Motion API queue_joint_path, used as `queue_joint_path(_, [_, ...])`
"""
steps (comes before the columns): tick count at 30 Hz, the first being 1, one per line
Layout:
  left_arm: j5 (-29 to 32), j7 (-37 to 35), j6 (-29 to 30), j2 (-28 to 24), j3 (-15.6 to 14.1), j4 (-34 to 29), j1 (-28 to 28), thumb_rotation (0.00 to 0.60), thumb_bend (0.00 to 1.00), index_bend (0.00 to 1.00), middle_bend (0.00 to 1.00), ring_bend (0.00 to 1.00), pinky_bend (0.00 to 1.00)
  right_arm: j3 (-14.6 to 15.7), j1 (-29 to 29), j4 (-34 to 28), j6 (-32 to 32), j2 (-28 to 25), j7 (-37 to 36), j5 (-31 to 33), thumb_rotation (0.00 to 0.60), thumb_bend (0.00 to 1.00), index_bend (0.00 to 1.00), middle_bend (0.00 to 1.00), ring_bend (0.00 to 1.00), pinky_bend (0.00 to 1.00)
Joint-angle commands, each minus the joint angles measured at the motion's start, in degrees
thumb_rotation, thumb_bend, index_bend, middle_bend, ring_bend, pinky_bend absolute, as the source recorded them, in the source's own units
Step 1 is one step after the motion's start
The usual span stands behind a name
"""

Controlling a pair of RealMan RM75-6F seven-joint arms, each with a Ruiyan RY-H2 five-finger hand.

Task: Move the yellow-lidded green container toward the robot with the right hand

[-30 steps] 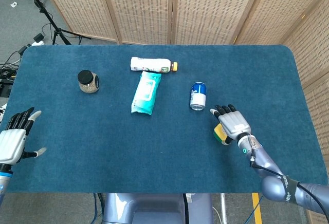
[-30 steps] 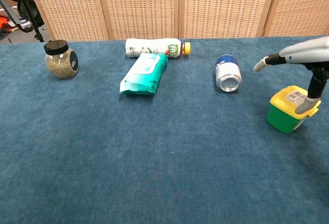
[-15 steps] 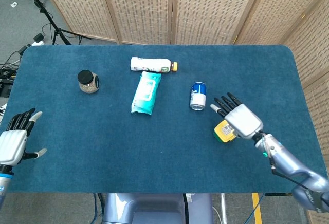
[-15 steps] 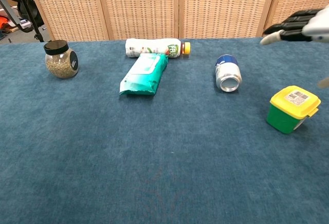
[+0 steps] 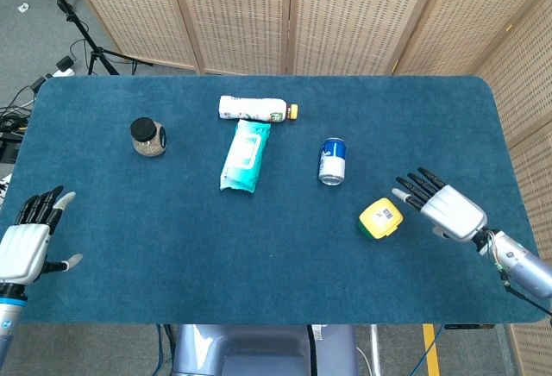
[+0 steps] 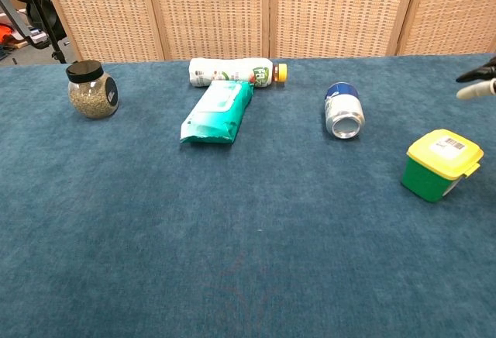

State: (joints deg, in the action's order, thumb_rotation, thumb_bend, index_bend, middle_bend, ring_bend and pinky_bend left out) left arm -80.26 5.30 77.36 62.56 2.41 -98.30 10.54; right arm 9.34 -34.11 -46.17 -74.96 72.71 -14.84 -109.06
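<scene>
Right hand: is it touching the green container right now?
No. In the head view the right hand is open with its fingers spread, off to the side of the green container, with bare cloth between them.

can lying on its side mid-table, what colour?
The can is blue with a white band and a silver end; the chest view shows it best.

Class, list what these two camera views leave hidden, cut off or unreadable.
1. Right robot hand: in the chest view only fingertips show at the right edge; the rest is cut off.
2. Left robot hand: absent from the chest view; its arm leaves the head view's lower left corner.
3. Label on the yellow-lidded green container: too small to read in either view.
4. White bottle: print too small; the teal wipes pack hides its lower edge in the chest view.
</scene>
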Motion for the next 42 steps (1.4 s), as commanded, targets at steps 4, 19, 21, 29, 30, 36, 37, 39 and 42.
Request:
queue_joint_path(4, [0.1, 1.1, 0.2, 0.6, -0.1, 0.1, -0.1, 0.600, 0.00, 0.00, 0.00, 0.00, 0.00, 1.5, 0.5, 9.0, -4.0, 6.3, -5.3, -2.0, 0.600, 0.00, 0.04, 0.00, 0.00, 0.08])
queue_joint_path(19, [1.4, 0.8, -0.3, 0.8, 0.3, 0.7, -0.2, 0.600, 0.00, 0.00, 0.00, 0.00, 0.00, 2.1, -2.6, 17.8, -2.3, 13.5, -9.4, -1.3, 0.600, 0.00, 0.05, 0.02, 0.00, 0.10])
queue_joint_path(21, [1.5, 0.9, -0.4, 0.8, 0.3, 0.8, -0.2, 0.600, 0.00, 0.00, 0.00, 0.00, 0.00, 2.5, -3.0, 18.0, -2.1, 13.7, -9.8, -1.6, 0.600, 0.00, 0.06, 0.04, 0.00, 0.11])
queue_joint_path(29, [2.0, 1.3, -0.7, 1.1, 0.4, 0.9, -0.1, 0.600, 0.00, 0.00, 0.00, 0.00, 0.00, 3.9, -5.2, 16.9, -0.5, 15.1, -10.9, -2.2, 0.600, 0.27, 0.21, 0.20, 0.08, 0.15])
queue_joint_path(30, [2.0, 1.3, -0.7, 1.1, 0.4, 0.9, -0.1, 0.600, 0.00, 0.00, 0.00, 0.00, 0.00, 3.9, -5.3, 16.8, -0.4, 15.2, -10.8, -2.1, 0.600, 0.33, 0.24, 0.23, 0.10, 0.16])
queue_joint_path(36, [2.4, 1.2, -1.0, 1.1, 0.6, 1.2, -0.1, 0.600, 0.00, 0.00, 0.00, 0.00, 0.00, 3.3, -5.3, 17.3, -1.2, 16.6, -11.2, -1.1, 0.600, 0.60, 0.40, 0.42, 0.25, 0.21])
queue_joint_path(37, [2.5, 1.1, -1.0, 1.1, 0.6, 1.2, -0.1, 0.600, 0.00, 0.00, 0.00, 0.00, 0.00, 3.2, -5.2, 17.7, -1.4, 17.0, -11.3, -0.8, 0.600, 0.65, 0.40, 0.44, 0.27, 0.23])
queue_joint_path(39, [2.6, 1.1, -1.1, 1.1, 0.6, 1.3, 0.0, 0.600, 0.00, 0.00, 0.00, 0.00, 0.00, 3.0, -4.9, 18.1, -1.4, 17.3, -12.0, -0.2, 0.600, 0.72, 0.42, 0.47, 0.30, 0.25])
queue_joint_path(42, [2.6, 1.0, -1.2, 1.1, 0.6, 1.4, 0.0, 0.600, 0.00, 0.00, 0.00, 0.00, 0.00, 2.7, -4.5, 16.3, -1.5, 16.2, -14.2, 0.9, 0.600, 0.84, 0.46, 0.49, 0.34, 0.29])
